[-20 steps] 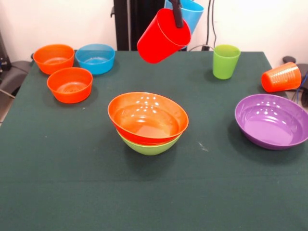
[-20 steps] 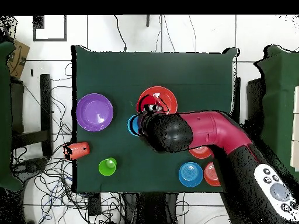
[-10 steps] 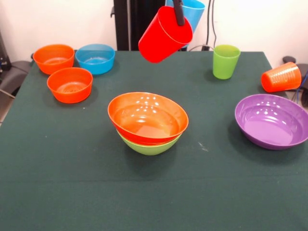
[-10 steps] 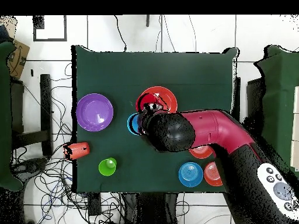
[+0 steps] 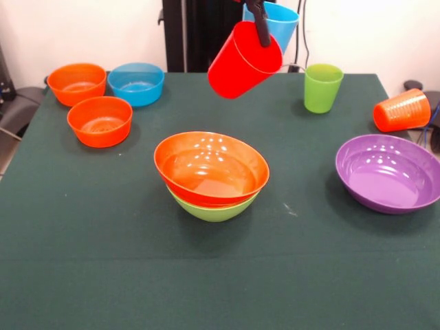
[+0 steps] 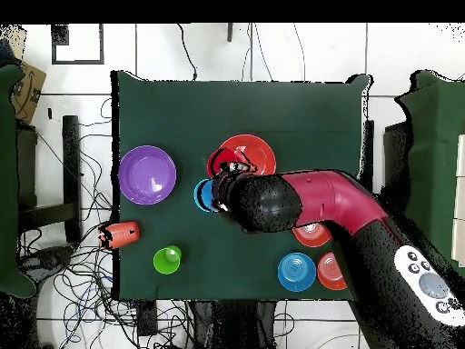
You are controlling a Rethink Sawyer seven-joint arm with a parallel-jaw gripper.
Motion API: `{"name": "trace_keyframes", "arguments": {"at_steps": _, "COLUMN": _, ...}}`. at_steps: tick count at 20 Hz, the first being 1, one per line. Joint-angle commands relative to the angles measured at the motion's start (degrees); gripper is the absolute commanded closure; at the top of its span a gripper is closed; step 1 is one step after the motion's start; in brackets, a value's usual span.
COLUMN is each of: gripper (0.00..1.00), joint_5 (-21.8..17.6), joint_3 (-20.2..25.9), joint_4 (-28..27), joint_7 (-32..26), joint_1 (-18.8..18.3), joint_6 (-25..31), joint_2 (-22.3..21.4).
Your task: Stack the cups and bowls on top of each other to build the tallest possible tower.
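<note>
The tower point(image 5: 212, 175) stands near the centre of the table point(image 5: 103, 240): a large glossy orange-red bowl point(image 5: 210, 167) nested in a large lime green bowl point(image 5: 214, 207). Above the middle of the table, the gripper point(image 5: 260, 20) is clamped on the rim of a smooth tapered red cup point(image 5: 243, 60), held tilted in the air with a light blue cup point(image 5: 276, 18) behind it. A lime green cup point(image 5: 322, 87) stands upright near the far right corner; a ribbed orange cup point(image 5: 401, 110) lies on its side at the right edge, beside the large purple bowl point(image 5: 388, 172). Two small orange bowls point(image 5: 100, 121) and a small blue bowl point(image 5: 136, 84) cluster at the far left corner. No writing is legible
</note>
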Motion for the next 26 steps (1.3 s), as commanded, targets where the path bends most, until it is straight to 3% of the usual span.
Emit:
{"name": "trace_keyframes", "arguments": {"at_steps": 1, "gripper": 1.00, "joint_5": -7.38, "joint_3": -3.98, "joint_4": -2.89, "joint_7": 1.77, "joint_1": 3.59, "joint_6": 3.51, "joint_2": 4.78}}
{"name": "trace_keyframes", "arguments": {"at_steps": 26, "gripper": 1.00, "joint_5": -15.76, "joint_3": -6.04, "joint_4": -8.51, "joint_7": 0.00, "joint_1": 3.44, "joint_6": 2.23, "joint_2": 12.78}}
